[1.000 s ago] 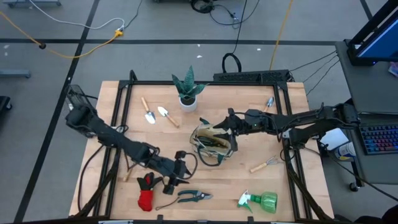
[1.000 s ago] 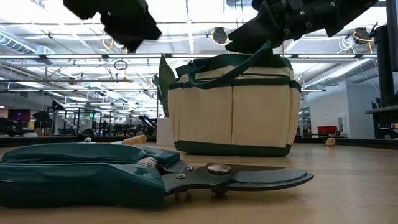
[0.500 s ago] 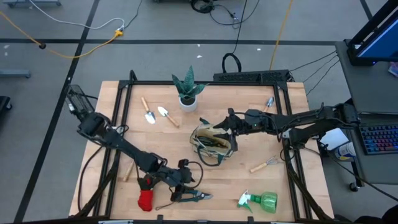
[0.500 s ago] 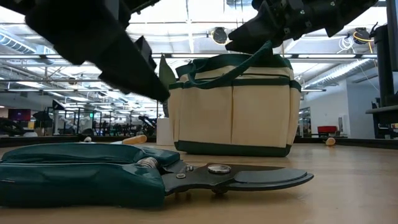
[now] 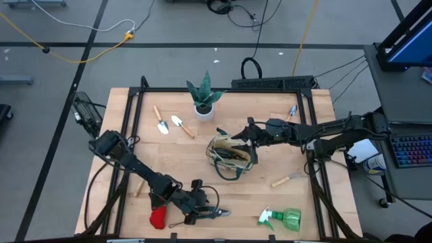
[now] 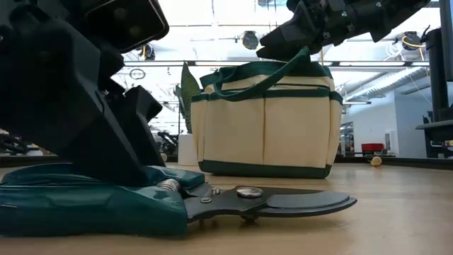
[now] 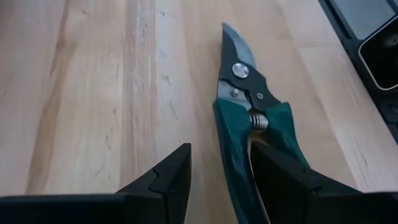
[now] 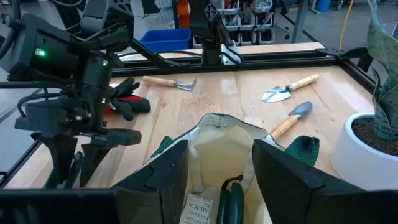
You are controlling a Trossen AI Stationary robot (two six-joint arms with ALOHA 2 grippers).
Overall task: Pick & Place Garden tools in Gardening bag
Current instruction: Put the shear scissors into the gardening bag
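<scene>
Pale wooden bench [image 5: 324, 202] inside a black frame, grey floor with cables around it, a workshop hall with ceiling lights beyond. Left pincer [image 7: 217, 171] is down at the near edge, fingers spread, one handle of the pruning shears [image 7: 249, 118] between them, with no squeeze visible. Right pincer [image 8: 219, 171] is over the gardening bag [image 5: 231, 156] mid-bench, fingers apart astride its rim. Red glove [image 5: 157, 216] just beside the shears, spray bottle [image 5: 283, 219] near the front edge.
</scene>
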